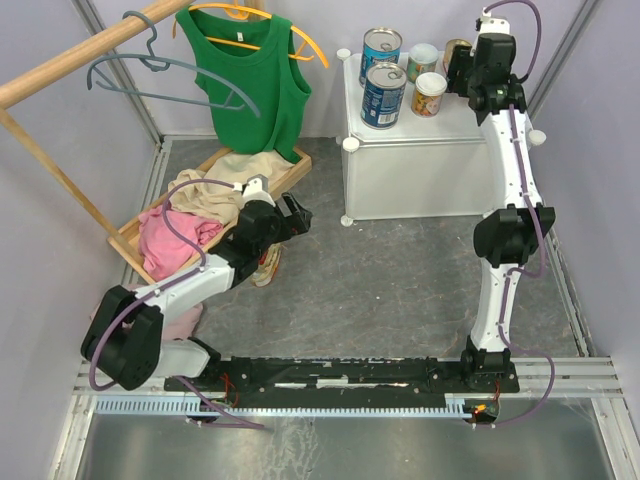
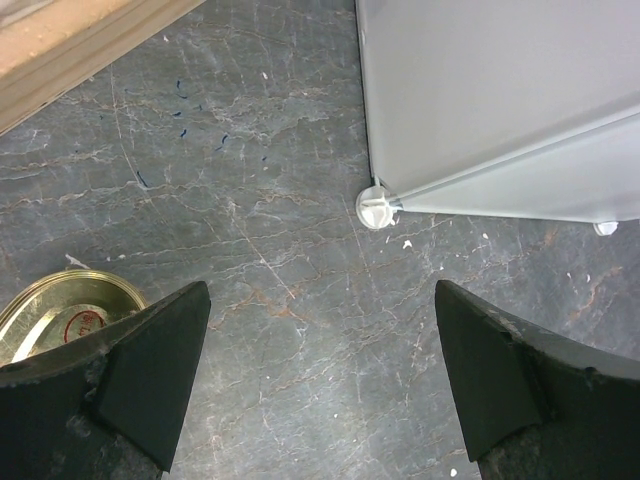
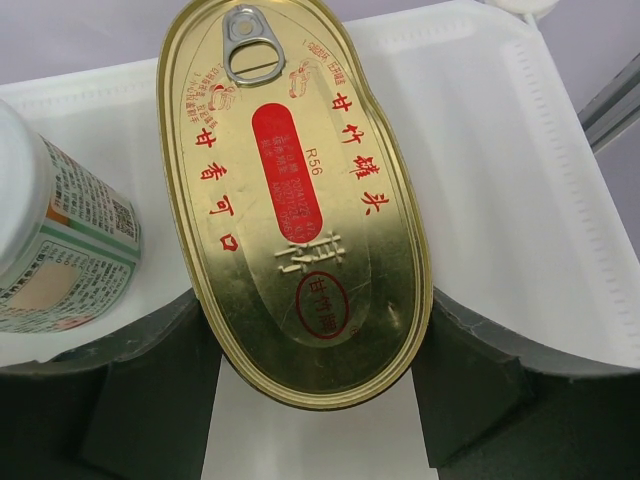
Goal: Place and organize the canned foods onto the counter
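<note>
So, right gripper (image 3: pixel 315 330): clamped on the oval tin (image 3: pixel 290 190), held by its long sides
counter (image 3: pixel 490 150): seen right below this gripper
left gripper (image 2: pixel 320 340): spread wide, nothing held
second oval tin (image 2: pixel 55 310): found right beside one finger (image 2: pixel 140 375)

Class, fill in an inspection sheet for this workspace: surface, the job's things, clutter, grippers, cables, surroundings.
Surface: grey marbled table, scuffed, with small white specks.
Job's things: rear blue can, front blue can, green-label can and orange-label can stand upright on the counter. Held oval tin is over the counter. Second oval tin lies on the table.
Clutter: wooden tray of clothes, left of the counter.
Grippers: left gripper has jaws open and empty above the table. Right gripper has jaws against the held oval tin's sides.
Cables: purple cables loop along both arms.
Surroundings: wooden rail, hangers, green top, plain walls.
</note>
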You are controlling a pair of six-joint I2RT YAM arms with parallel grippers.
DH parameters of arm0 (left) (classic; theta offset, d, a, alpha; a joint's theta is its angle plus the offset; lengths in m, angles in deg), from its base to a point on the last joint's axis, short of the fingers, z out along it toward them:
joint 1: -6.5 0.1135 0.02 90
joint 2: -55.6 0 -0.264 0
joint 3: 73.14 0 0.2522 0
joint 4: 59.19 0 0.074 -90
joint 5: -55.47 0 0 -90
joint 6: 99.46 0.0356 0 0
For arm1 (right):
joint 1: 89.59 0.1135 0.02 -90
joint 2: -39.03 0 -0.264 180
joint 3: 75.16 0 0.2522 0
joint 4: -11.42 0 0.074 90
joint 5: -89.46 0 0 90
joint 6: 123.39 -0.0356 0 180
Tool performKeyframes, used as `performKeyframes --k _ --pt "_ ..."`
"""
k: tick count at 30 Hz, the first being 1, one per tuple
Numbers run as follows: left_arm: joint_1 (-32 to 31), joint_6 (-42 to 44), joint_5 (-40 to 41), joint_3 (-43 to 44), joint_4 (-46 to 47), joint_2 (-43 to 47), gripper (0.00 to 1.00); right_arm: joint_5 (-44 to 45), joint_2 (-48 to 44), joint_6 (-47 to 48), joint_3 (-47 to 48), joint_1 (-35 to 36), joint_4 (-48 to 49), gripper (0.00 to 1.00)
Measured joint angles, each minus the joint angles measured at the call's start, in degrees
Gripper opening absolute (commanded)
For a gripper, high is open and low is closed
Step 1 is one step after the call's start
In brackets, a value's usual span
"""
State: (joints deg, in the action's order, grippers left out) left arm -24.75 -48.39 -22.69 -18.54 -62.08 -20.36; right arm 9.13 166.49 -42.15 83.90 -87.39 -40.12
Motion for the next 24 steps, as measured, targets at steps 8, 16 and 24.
performKeyframes --k 8,16,24 --pt "0.04 -0.02 -0.35 -1.31 0.44 1.64 0.99 0.28 -2.27 -0.63 -3.58 0.07 0.98 0.91" --pt "0.04 -0.02 -0.48 -1.86 0.44 2.05 0.99 -0.13 -6.43 -1.18 -9.03 0.07 1.03 0.91" --pt "0.04 -0.02 -0.55 -1.86 0.46 2.21 0.99 -0.13 -9.05 -1.51 -11.39 0.22 1.27 0.91"
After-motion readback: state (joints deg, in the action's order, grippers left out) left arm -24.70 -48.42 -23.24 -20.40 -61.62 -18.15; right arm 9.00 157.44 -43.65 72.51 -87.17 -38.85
